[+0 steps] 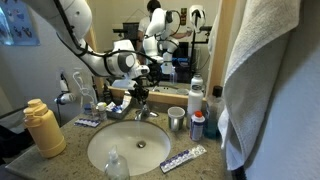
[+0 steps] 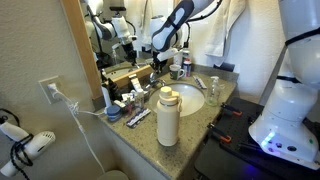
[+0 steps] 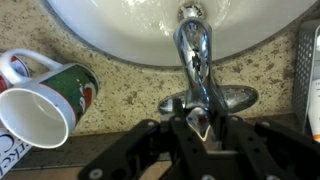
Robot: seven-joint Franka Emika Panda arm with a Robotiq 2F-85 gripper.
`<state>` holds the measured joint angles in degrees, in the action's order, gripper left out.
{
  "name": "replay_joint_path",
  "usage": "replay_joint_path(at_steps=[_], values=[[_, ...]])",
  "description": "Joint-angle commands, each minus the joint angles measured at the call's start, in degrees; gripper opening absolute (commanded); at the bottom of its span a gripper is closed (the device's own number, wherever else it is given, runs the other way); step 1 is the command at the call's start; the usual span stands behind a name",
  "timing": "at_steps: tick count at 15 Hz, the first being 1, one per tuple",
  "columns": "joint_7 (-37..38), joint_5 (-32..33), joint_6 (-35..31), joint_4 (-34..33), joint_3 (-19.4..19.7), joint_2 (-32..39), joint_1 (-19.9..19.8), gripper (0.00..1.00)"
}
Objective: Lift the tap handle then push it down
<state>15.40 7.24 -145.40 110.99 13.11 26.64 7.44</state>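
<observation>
In the wrist view the short chrome faucet (image 3: 193, 50) points over the rim of the oval white sink (image 3: 120, 30). Its small shiny tap handle (image 3: 199, 124) lies between my two black fingers. My gripper (image 3: 198, 128) is closed on the lever from both sides, just behind the faucet base. In both exterior views the gripper (image 1: 140, 93) (image 2: 158, 62) hovers low over the faucet (image 1: 144, 110) at the back of the sink (image 1: 130, 148) (image 2: 192, 99), in front of the mirror. The handle itself is too small to make out there.
A red, green and white mug (image 3: 45, 95) stands upright beside the faucet. A yellow bottle (image 1: 42, 128) (image 2: 167, 115), a toothpaste tube (image 1: 183, 158) and small bottles (image 1: 197, 125) stand on the granite counter. A grey towel (image 1: 270, 80) hangs close by.
</observation>
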Motion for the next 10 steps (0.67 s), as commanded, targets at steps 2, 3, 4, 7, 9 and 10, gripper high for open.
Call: replay_joint_path(at_steps=[2, 3, 4, 7, 9, 10], values=[[-3.5, -2.2, 13.0, -0.2, -0.9, -5.4, -6.2, 0.07], [-4.5, -3.1, 13.9, -0.7, -1.5, -5.2, -7.1, 0.07], [-5.7, -4.2, 15.0, -1.1, -2.1, -5.0, -7.9, 0.07], [-10.4, -8.5, 17.8, -2.3, -2.5, -4.4, -9.0, 0.07], [-12.6, -10.4, 19.2, -2.7, -2.2, -4.1, -9.2, 0.07], [-11.8, -9.6, 19.8, -3.0, -3.8, -4.0, -10.3, 0.07]])
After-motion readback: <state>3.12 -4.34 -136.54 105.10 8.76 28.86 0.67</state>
